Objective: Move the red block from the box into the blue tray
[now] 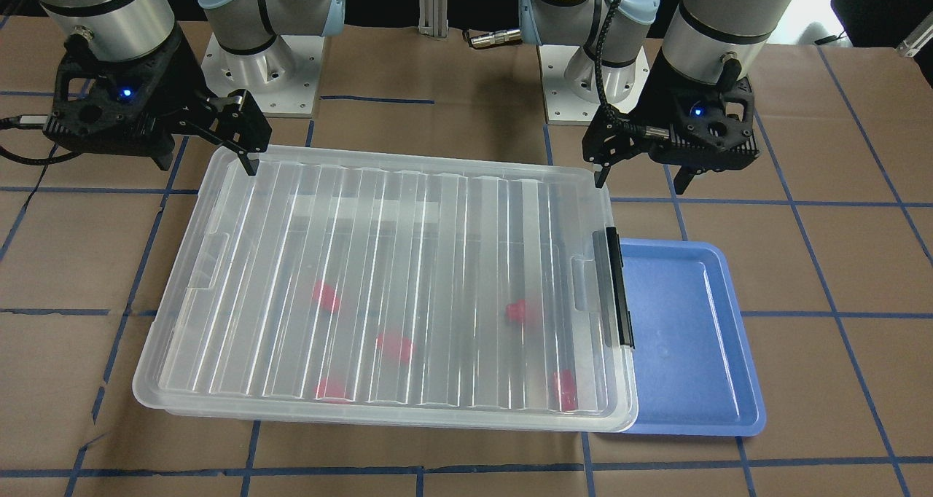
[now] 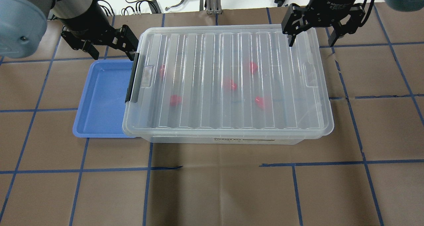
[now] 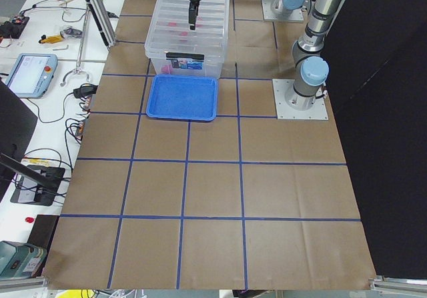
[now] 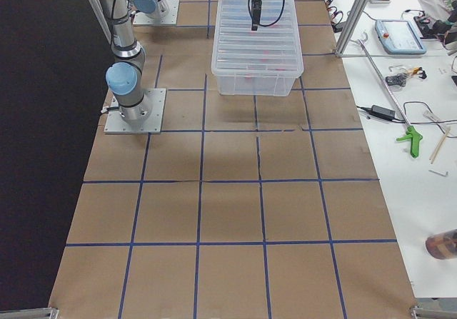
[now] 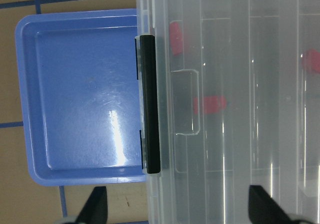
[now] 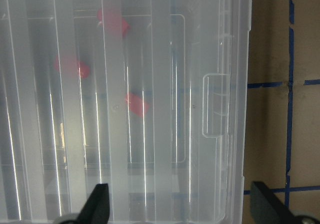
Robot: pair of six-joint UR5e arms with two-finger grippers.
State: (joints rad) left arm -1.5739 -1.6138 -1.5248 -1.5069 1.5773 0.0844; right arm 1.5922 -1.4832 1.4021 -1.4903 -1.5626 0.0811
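Observation:
The box (image 2: 215,47) is a clear bin with its ribbed lid on and a black latch bar (image 2: 132,80) at the robot's left end. Several red blocks lie inside, blurred through the lid, among them one (image 2: 230,84) near the middle and one (image 1: 517,311) near the latch end. The blue tray (image 2: 102,96) is empty, beside the latch end and partly under the box's rim. My left gripper (image 2: 115,56) is open, above the box's latch end. My right gripper (image 2: 311,43) is open, above the opposite end. Neither holds anything.
The box and tray stand on a brown table (image 2: 212,186) with blue tape lines. The left wrist view shows the tray (image 5: 85,93) beside the latch (image 5: 150,103). The right wrist view shows the lid (image 6: 165,58) and a handle recess (image 6: 216,103). Tools and cables lie on a side bench (image 4: 407,112).

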